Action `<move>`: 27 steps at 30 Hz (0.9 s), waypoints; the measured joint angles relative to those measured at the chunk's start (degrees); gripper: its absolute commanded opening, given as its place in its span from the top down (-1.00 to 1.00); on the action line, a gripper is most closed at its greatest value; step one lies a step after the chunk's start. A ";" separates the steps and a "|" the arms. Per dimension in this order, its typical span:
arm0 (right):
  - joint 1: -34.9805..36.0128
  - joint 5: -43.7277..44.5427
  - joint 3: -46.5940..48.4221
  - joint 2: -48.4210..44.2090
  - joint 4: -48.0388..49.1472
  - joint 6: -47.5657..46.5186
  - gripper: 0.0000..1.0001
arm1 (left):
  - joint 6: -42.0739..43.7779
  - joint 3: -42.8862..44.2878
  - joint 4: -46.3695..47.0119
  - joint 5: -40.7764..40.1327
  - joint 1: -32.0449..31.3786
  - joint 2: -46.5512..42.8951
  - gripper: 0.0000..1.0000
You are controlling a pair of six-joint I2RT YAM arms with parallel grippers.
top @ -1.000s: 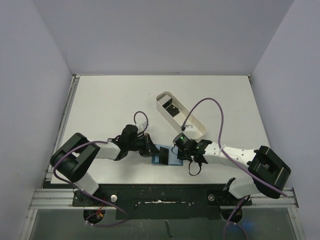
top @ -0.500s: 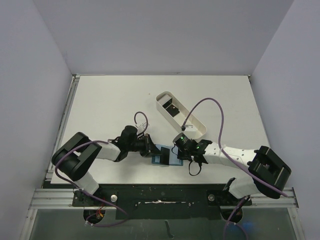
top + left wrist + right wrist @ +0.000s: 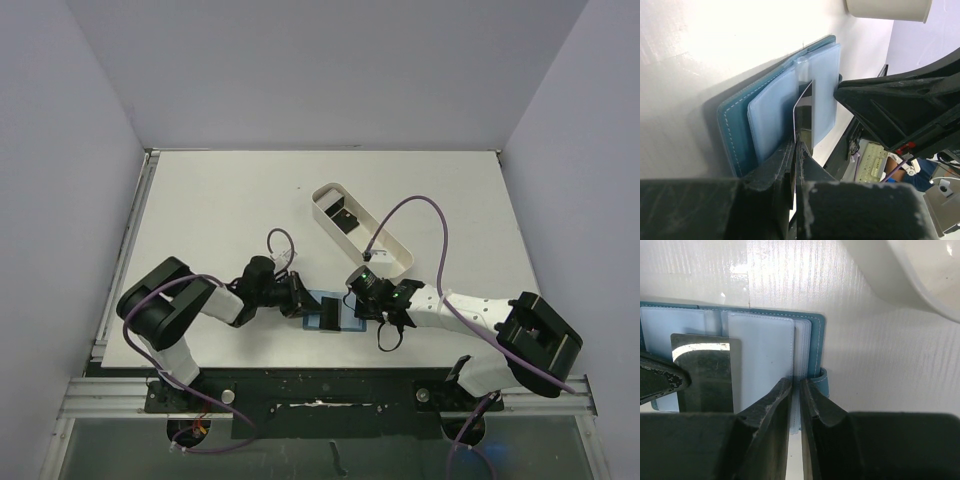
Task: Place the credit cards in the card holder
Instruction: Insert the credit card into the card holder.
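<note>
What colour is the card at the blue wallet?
Black credit card, pale band at one end; clearest in the right wrist view.

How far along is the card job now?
Done: the teal-blue folding wallet lies open. In hand: the left gripper pinches a black card at its pockets; the right gripper clamps the wallet's edge. Left: seating that card, plus a second black card in the white oval tray.
</note>
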 measured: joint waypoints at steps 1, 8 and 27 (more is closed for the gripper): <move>0.00 0.00 -0.02 0.00 0.02 0.02 0.71 | -0.39 -0.22 0.50 -0.22 0.00 0.24 1.00; 0.00 0.11 -0.09 -0.07 0.02 0.39 0.72 | -1.36 -0.55 1.14 -1.57 0.00 0.42 1.00; 0.00 0.31 -0.37 -0.44 0.02 0.83 0.72 | -5.73 -0.72 6.05 -6.47 -3.28 2.25 1.00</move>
